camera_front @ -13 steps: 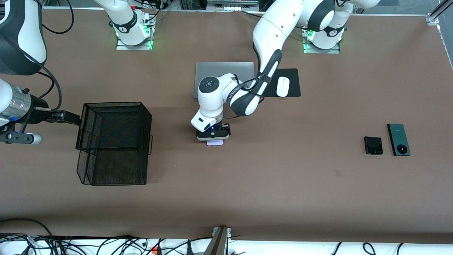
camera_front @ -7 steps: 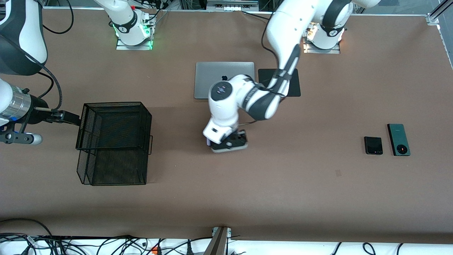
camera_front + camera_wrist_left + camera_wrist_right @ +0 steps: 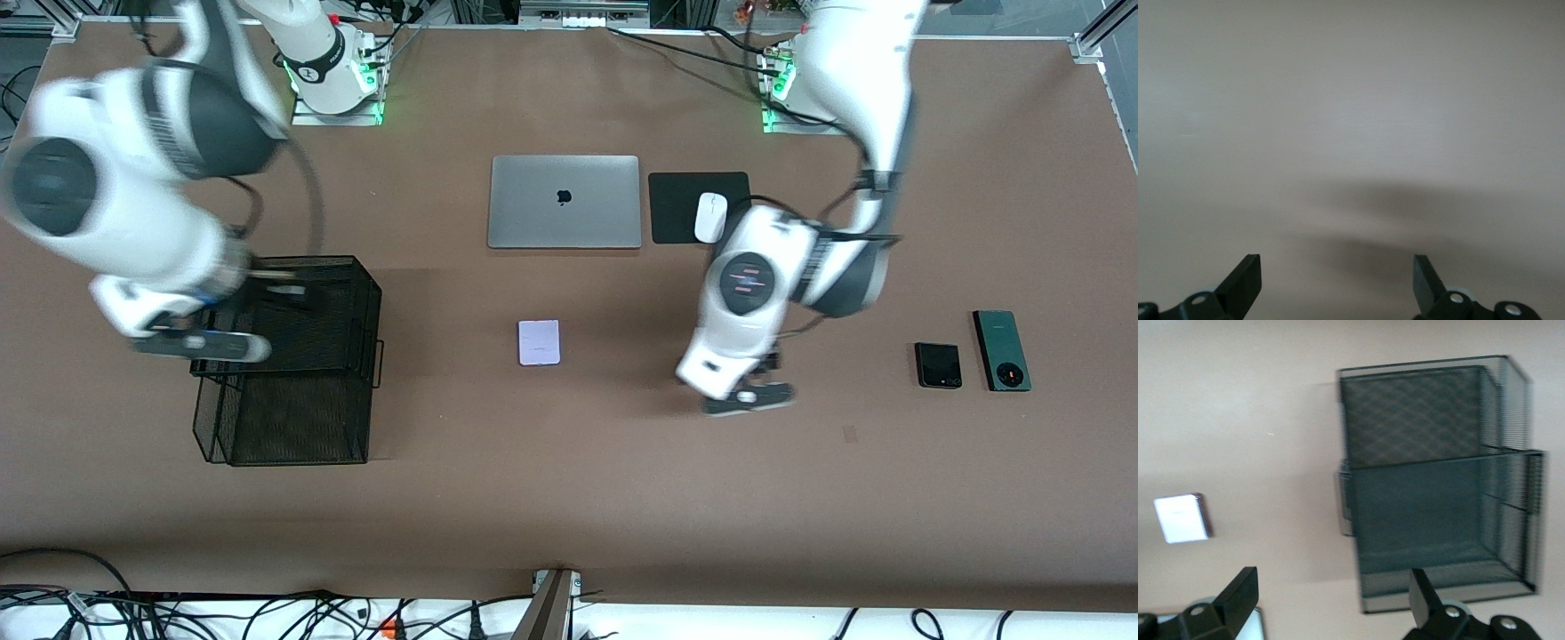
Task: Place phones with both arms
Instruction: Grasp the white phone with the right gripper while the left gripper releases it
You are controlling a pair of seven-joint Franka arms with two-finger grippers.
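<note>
Left gripper point(image 3: 749, 397) hanging open and empty over bare brown table point(image 3: 622, 498), between the pale lilac phone point(image 3: 539, 342) and the black phone point(image 3: 938, 365); its two dark fingertips point(image 3: 1245, 280) standing wide apart in the left wrist view with nothing but tabletop between them. Right gripper point(image 3: 200, 342) hovering over the black wire basket point(image 3: 289, 360) at the right arm's end of the table, jaws likewise spread and holding nothing; right wrist view looking down into the two-part mesh basket point(image 3: 1438, 487) with the lilac phone point(image 3: 1182, 518) lying well apart from it.

Lying flat and alone near the middle of the table: the pale lilac phone, nearer to the front camera than the closed silver laptop point(image 3: 564, 202). Resting side by side toward the left arm's end: the small black phone and, just beside it, the longer dark green phone point(image 3: 1001, 350) with its round camera ring. Sitting next to the laptop: a white mouse point(image 3: 710, 217) on a black mouse pad point(image 3: 676, 191).
</note>
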